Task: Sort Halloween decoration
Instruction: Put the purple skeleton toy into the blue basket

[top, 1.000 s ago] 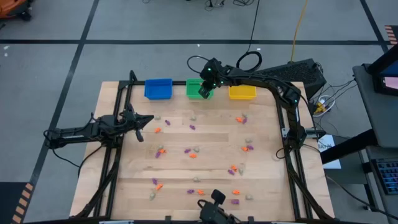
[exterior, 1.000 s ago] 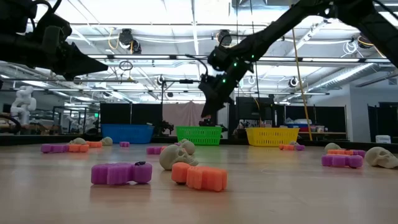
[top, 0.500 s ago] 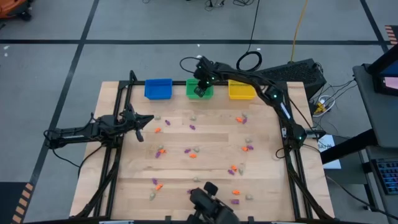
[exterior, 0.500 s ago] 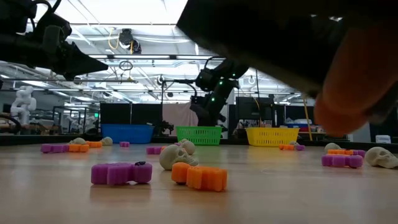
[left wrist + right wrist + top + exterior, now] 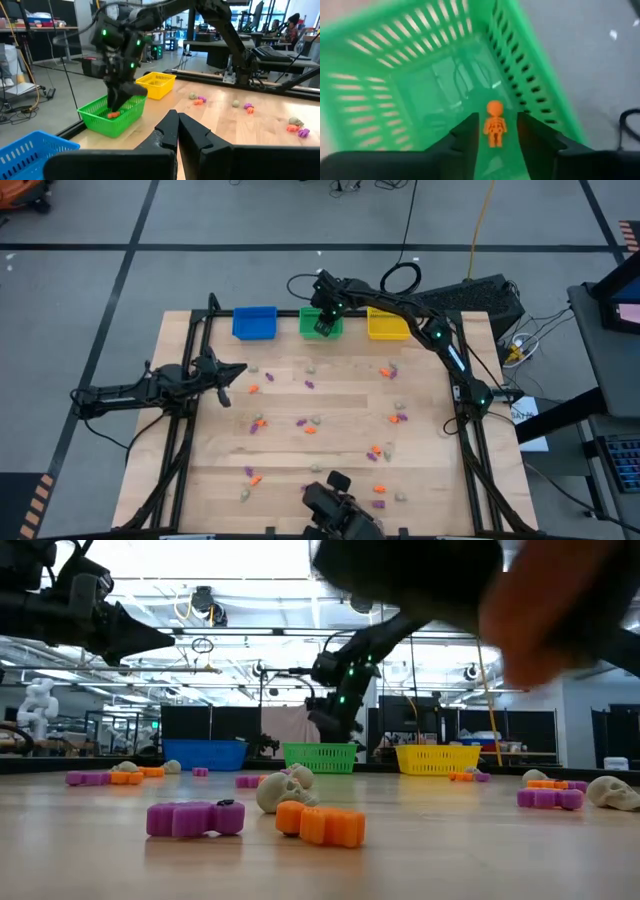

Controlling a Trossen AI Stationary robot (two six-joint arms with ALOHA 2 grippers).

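Dropping the orange skeleton trinket [image 5: 494,129] cleanly means keeping the right hand [image 5: 322,323], fingers parted, centred over the green bin [image 5: 309,326] at upper centre, then lifting straight up.

A robotics lab, by the look of it. The wooden table [image 5: 330,440] sits on a grey concrete floor [image 5: 90,290] marked with dark tape lines. Cables [image 5: 405,275] trail off at twelve o'clock, more benches [image 5: 210,45] with equipment stand beyond, and bright ceiling strip lights [image 5: 240,580] hang over open trusses.
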